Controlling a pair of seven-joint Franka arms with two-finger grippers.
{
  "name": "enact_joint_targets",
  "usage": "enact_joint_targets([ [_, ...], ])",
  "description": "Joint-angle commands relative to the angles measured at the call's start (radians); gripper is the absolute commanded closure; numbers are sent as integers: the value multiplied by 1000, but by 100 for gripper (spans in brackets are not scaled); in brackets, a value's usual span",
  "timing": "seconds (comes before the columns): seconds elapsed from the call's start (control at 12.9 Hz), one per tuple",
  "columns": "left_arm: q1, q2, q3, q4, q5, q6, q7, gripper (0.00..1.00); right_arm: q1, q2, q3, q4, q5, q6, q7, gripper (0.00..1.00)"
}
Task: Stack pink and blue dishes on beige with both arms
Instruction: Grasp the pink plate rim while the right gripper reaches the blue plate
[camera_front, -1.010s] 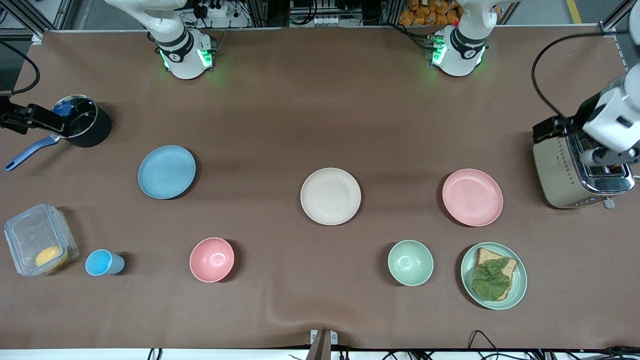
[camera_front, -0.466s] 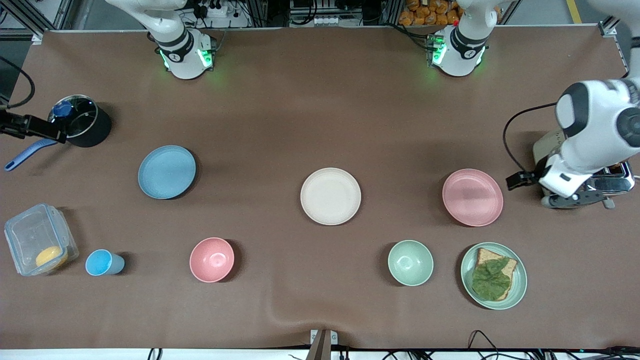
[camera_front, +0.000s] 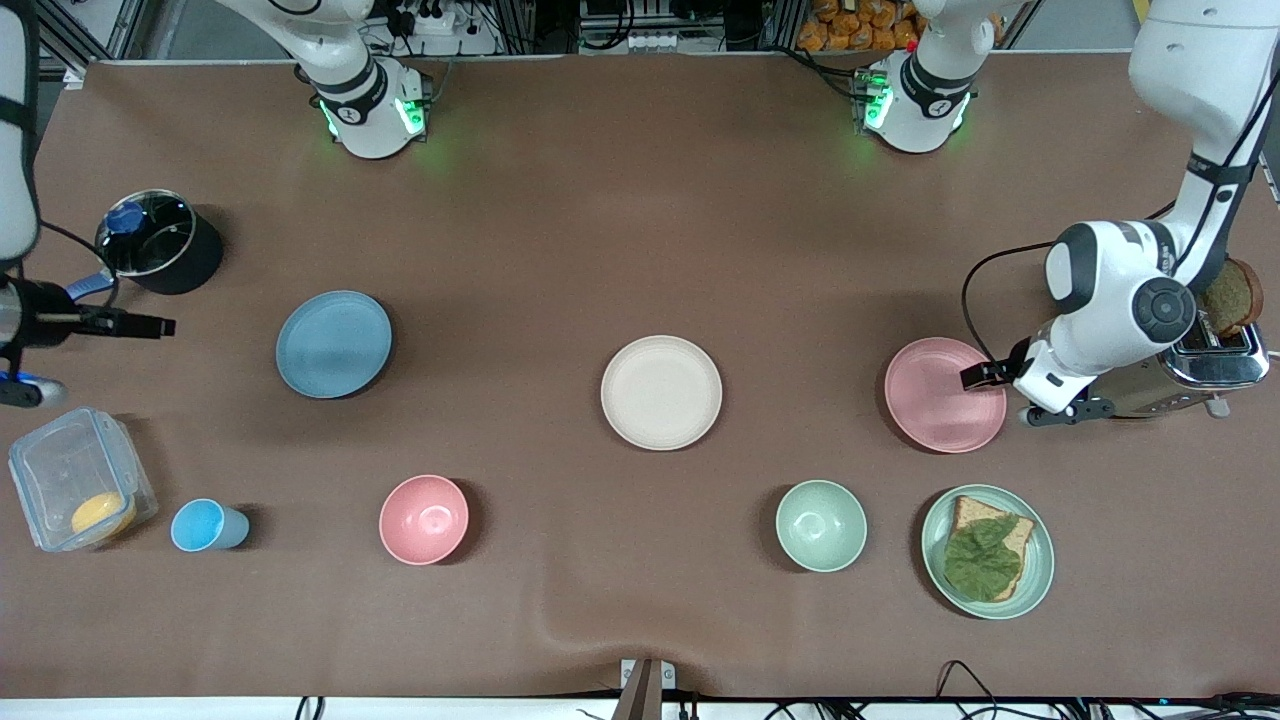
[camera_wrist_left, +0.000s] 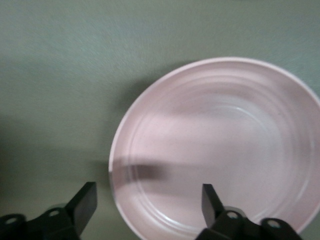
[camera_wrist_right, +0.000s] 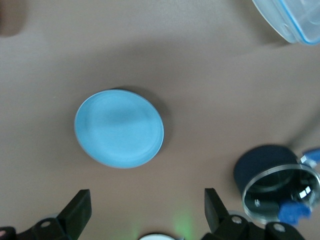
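The beige plate (camera_front: 661, 392) lies mid-table, bare. The pink plate (camera_front: 945, 394) lies toward the left arm's end, beside the toaster. My left gripper (camera_front: 985, 375) hangs over that plate's toaster-side edge. In the left wrist view the left gripper (camera_wrist_left: 148, 199) is open, with the pink plate's (camera_wrist_left: 225, 145) rim between its fingers (camera_wrist_left: 85, 202) and nothing gripped. The blue plate (camera_front: 333, 343) lies toward the right arm's end. My right gripper (camera_front: 140, 325) hovers over the table beside it, open. The right wrist view shows the blue plate (camera_wrist_right: 119, 128) ahead of the right gripper (camera_wrist_right: 146, 202), apart from it.
A toaster (camera_front: 1150, 385) stands next to the pink plate. A green plate with bread and a leaf (camera_front: 988, 551), a green bowl (camera_front: 821, 525), a pink bowl (camera_front: 423, 519) and a blue cup (camera_front: 205, 526) lie nearer the camera. A black pot (camera_front: 160, 255) and a clear container (camera_front: 80, 490) flank the right gripper.
The left arm swung from over the toaster down to the pink plate's edge. The right gripper left the pot and came toward the blue plate. No plate has moved.
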Motion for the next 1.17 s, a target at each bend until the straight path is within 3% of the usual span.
enact_joint_targets([
  [0.0,30,24,-9,10,12,17,-1,10,-24,-37,12,-147,48,152,-72,0],
  [0.31,56,36,-7,21,12,17,16,10,-45,-26,12,-342,63,429,-238,0],
  [0.47,72,58,-7,30,12,17,19,19,-42,-9,12,-431,74,574,-281,0],
  [0.7,73,69,-9,35,12,25,17,44,-36,49,16,-511,77,735,-350,0],
  [0.85,73,75,-9,38,7,25,14,85,-32,93,18,-517,82,771,-384,0],
  [0.93,73,73,-10,43,4,25,14,100,-27,109,29,-516,83,775,-384,0],
  [1.09,72,67,-15,46,-5,25,8,100,-22,133,36,-516,88,789,-384,0],
])
